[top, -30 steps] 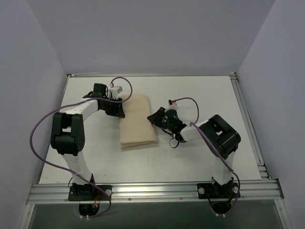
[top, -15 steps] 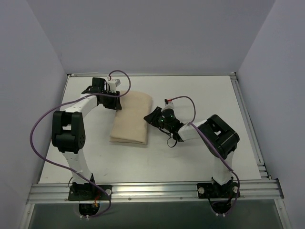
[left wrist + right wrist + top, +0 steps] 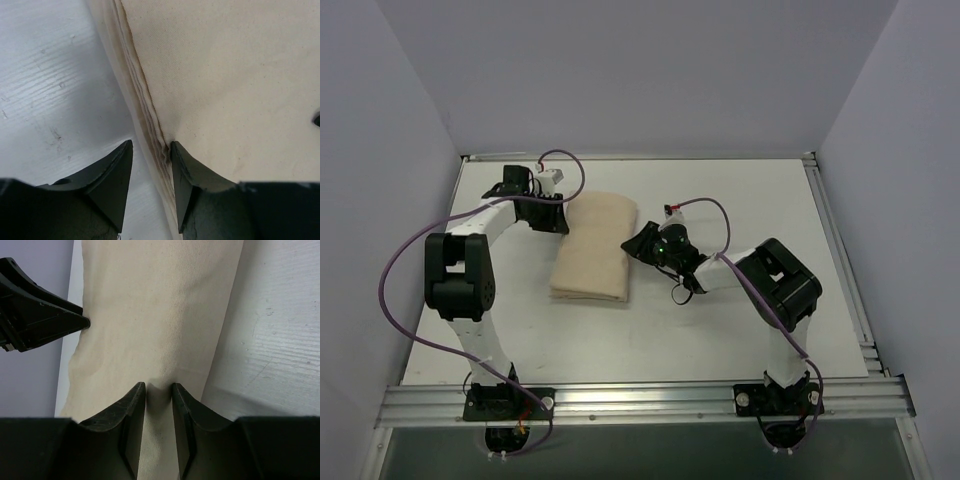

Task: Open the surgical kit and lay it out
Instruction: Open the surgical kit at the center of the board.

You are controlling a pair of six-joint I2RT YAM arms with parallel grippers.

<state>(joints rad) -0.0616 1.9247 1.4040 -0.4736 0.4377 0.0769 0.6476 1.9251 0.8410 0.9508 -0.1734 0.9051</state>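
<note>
The surgical kit is a folded beige cloth wrap (image 3: 595, 250) lying tilted on the white table; its tray and instruments are hidden inside. My left gripper (image 3: 558, 214) is at the wrap's upper left corner. In the left wrist view its jaws (image 3: 150, 165) stand apart, with the wrap's layered edge (image 3: 150, 120) against the right finger and bare table by the left finger. My right gripper (image 3: 636, 243) is at the wrap's right edge. In the right wrist view it (image 3: 158, 390) is part open around a raised pinch of the cloth (image 3: 160, 330). The left gripper's finger (image 3: 40, 315) shows there at the far side.
The white table (image 3: 770, 200) is bounded by a metal rail at the right edge (image 3: 840, 260) and the front rail (image 3: 640, 400). Grey walls stand on the left, back and right. Purple cables loop off both arms.
The wrap has swung so its near end sits further left and it lies tilted. My left gripper has moved up and left; my right gripper has shifted slightly left with the cloth.
</note>
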